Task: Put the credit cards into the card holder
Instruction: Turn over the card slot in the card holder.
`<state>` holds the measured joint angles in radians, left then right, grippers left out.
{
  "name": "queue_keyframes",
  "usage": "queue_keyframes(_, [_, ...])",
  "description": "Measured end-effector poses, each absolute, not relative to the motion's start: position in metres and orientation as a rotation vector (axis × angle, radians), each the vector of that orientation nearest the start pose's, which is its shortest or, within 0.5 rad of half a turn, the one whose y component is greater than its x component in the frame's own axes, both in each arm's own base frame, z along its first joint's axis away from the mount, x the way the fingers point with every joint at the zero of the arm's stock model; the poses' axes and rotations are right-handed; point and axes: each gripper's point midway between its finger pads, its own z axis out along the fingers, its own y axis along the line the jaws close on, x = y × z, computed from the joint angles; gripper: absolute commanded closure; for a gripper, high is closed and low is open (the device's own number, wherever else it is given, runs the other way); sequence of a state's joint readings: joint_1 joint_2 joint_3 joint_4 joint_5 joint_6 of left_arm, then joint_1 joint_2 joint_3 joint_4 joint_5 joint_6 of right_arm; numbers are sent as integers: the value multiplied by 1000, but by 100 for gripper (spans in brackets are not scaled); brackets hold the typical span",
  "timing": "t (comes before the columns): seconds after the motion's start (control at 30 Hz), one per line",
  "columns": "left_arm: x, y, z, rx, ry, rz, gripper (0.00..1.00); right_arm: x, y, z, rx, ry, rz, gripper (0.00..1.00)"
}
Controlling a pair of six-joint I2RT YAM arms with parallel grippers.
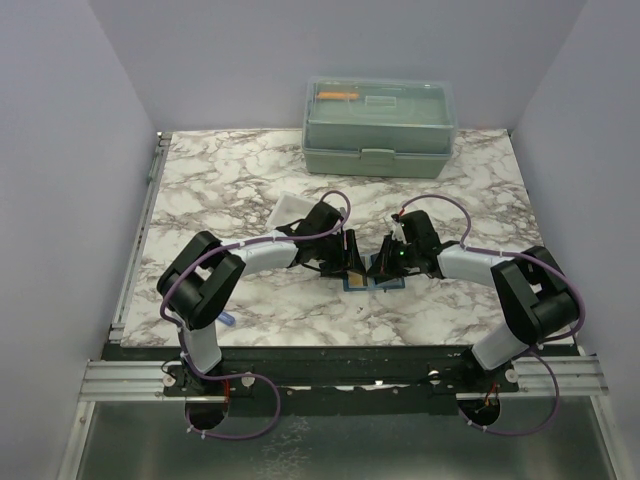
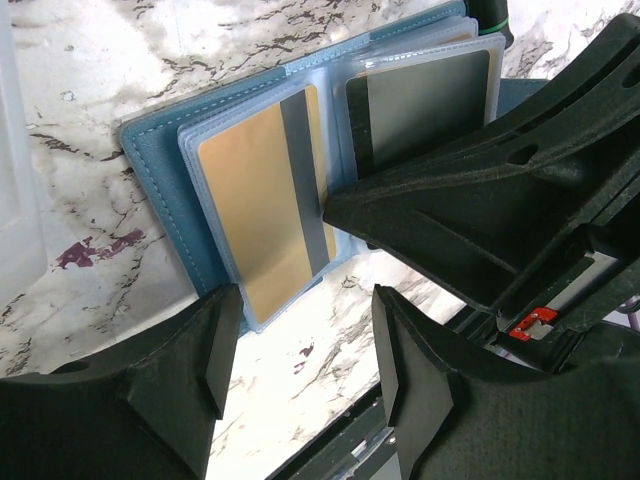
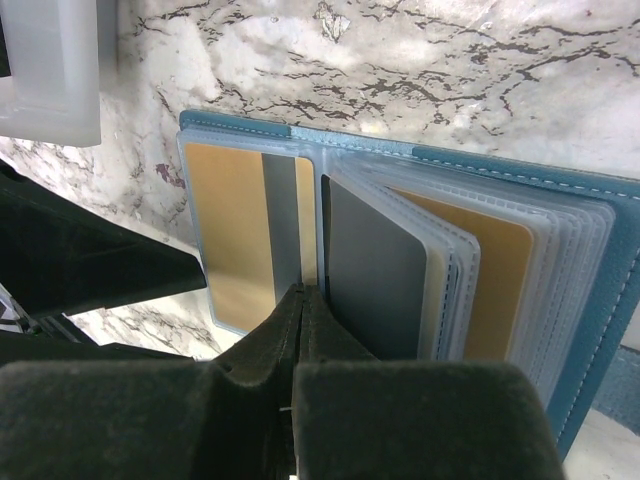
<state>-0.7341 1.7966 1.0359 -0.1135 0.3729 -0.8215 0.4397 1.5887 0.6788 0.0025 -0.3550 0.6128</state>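
Card holder [image 3: 612, 290] beneath right end effector [image 3: 300, 298].

I see the card holder [image 2: 150, 165] in blue leather-look with pale stitching; its clear plastic sleeves [image 3: 560, 290] are glossy. Inside, the gold credit card [image 2: 250, 220] has a satin sheen, the grey credit card [image 3: 375, 270] looks matt. The table [image 2: 90, 70] is smooth, marble-patterned. The left gripper [image 2: 305, 320] is grainy matt black plastic.

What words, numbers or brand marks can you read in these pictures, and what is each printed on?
None can be read.
The gold card and the dark card in the open card holder show only a plain stripe, no print.
If the lidded box bears a label, it is too small to read.
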Motion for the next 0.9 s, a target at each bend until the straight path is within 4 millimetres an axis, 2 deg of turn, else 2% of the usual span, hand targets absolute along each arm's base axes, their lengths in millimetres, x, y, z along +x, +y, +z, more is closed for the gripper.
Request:
queue_keyframes(0.6, [253, -354, 52, 71, 2712, -1058, 40, 271, 220, 19, 71, 2613, 860, 100])
queue_keyframes(0.9, [254, -365, 66, 54, 2683, -1174, 40, 274, 221, 21, 86, 2600, 870, 100])
